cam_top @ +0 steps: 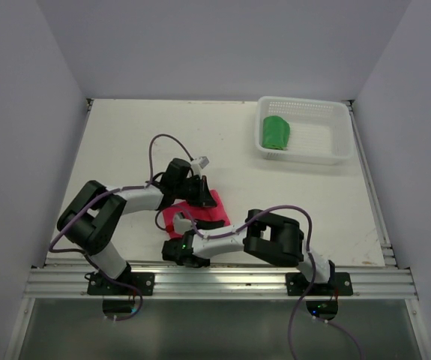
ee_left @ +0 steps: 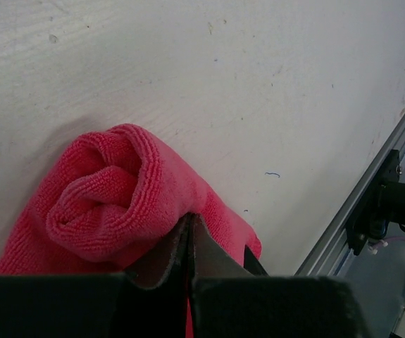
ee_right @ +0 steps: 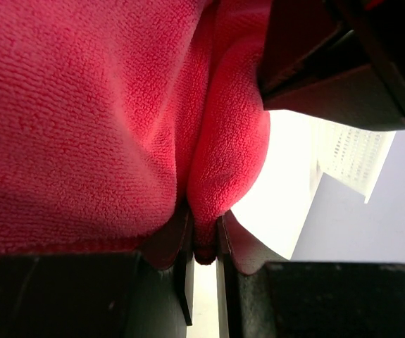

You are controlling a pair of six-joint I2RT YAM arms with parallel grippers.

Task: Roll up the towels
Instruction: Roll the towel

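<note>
The pink-red towel [cam_top: 173, 220] lies bunched near the table's front edge, between both grippers. In the left wrist view its end is curled into a loose roll [ee_left: 110, 190]. My left gripper [ee_left: 189, 217] [cam_top: 204, 202] is shut, its tips pressed into a fold of this towel, with a sliver of red between the fingers. My right gripper [ee_right: 203, 218] [cam_top: 189, 238] is shut on a hanging fold of the same towel [ee_right: 82, 120]. The green towel [cam_top: 276, 133] sits rolled in the basket at the back right.
The clear mesh basket [cam_top: 305, 101] stands at the table's far right and shows pale in the right wrist view [ee_right: 350, 158]. An aluminium rail [cam_top: 222, 281] [ee_left: 357, 204] runs along the front edge, close in front of the towel. White walls enclose the table.
</note>
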